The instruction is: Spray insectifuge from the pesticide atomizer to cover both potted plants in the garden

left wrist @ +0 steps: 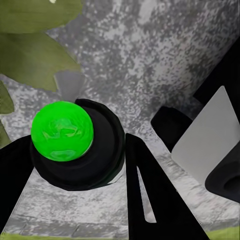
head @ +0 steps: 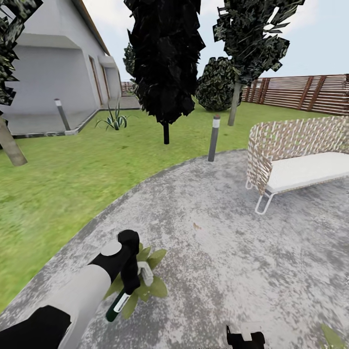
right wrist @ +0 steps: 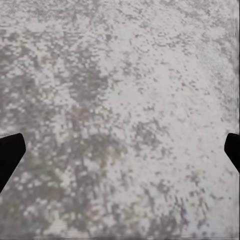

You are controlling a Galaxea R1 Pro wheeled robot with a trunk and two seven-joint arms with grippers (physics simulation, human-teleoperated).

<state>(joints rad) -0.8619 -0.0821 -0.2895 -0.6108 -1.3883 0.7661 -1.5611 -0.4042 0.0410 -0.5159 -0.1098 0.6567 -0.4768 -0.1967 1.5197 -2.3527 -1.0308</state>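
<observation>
Left gripper (head: 130, 278): clamped on the pesticide atomizer (head: 118, 303), at about 7 o'clock in the head view; dark fingers (left wrist: 150, 195) press either side of the bottle.
Pesticide atomizer: held tilted, dark-green base and white label pointing down toward 7 o'clock, whitish trigger head (head: 145, 272) up against the leaves; in the left wrist view its bright green end (left wrist: 62, 131) sits in a black round collar between the fingers.
Potted plant (head: 152, 286): low rosette of broad green leaves on the grey mottled paving (head: 218, 242), right behind the left gripper; the trigger head overlaps its leaves. Pot hidden.
Right gripper (head: 245, 338): at 6 o'clock on the bottom edge of the head view; fingertips (right wrist: 10, 152) wide apart, nothing between them, mottled paving below.
Second leaf (head: 333, 337): at 5 o'clock, cut off by the corner.
Wicker seat (head: 295, 157): at 2 o'clock, well apart from both arms.
Lawn (head: 72, 169): borders the paving from 9 to 12 o'clock.
</observation>
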